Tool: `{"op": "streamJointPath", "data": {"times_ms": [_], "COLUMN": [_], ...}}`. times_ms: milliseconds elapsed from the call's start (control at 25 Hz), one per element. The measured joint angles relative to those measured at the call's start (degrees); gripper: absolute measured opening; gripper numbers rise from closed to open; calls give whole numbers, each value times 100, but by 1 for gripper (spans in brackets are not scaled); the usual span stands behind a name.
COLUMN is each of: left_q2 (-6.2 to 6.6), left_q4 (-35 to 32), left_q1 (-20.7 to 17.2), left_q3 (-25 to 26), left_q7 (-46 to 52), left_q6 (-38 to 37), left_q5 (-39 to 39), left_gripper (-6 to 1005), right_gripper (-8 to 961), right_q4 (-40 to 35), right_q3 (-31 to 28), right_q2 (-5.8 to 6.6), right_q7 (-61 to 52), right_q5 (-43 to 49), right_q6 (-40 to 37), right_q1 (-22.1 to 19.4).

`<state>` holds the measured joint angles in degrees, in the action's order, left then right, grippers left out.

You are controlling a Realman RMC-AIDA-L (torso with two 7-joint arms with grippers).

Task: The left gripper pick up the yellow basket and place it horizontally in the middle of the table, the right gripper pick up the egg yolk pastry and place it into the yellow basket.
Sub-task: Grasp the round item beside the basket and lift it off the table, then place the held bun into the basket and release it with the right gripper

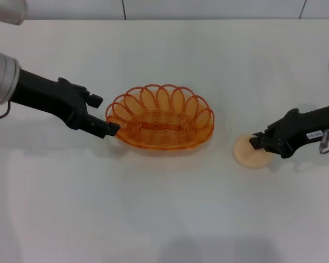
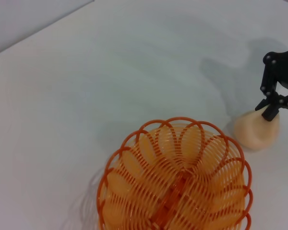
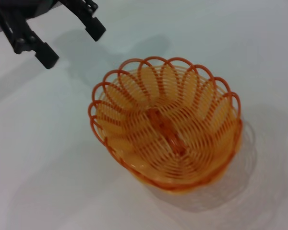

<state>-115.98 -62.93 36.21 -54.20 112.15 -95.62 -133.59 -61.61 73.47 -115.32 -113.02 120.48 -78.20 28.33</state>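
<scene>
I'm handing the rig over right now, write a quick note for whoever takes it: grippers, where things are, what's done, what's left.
Left gripper: open, just off the left end of the yellow basket, not holding it.
Right gripper: at the egg yolk pastry on the table right of the basket; grip unclear.
Done: basket sits lengthwise across mid-table, empty.
Left: grasp the pastry, carry it over, drop it in the basket.
</scene>
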Motion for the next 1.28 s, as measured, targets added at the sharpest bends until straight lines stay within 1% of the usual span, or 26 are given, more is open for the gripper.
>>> {"op": "streamJointPath", "data": {"times_ms": [120, 240, 520, 680, 880, 1080, 1280], "left_q2": [12, 22, 42, 50, 35, 6, -3], "left_q4": [0, 0, 0, -1, 2, 6, 9], "left_q1": [-1, -18, -136, -157, -159, -135, -132], "left_q3": [8, 23, 210, 232, 235, 235, 235], "left_q7": [-20, -52, -206, -247, -291, -296, -297], "left_q6": [8, 17, -9, -14, -10, -4, 5], "left_q5": [0, 1, 5, 9, 9, 10, 19], "left_gripper": [889, 889, 888, 888, 888, 888, 888], "right_gripper": [38, 35, 35, 32, 32, 31, 32], "right_q4": [-131, -306, -1015, -1264, -1186, -934, -658], "right_q3": [20, 20, 62, 136, 412, 879, 1157], "right_q2": [0, 0, -16, -17, -34, -44, -54], "right_q7": [-45, -136, -503, -600, -605, -606, -607], "right_q5": [-35, -54, -202, -386, -515, -528, -531], "right_q6": [-60, -131, -335, -398, -146, 421, 753], "right_q1": [7, 4, -37, 84, 431, 766, 958]}}
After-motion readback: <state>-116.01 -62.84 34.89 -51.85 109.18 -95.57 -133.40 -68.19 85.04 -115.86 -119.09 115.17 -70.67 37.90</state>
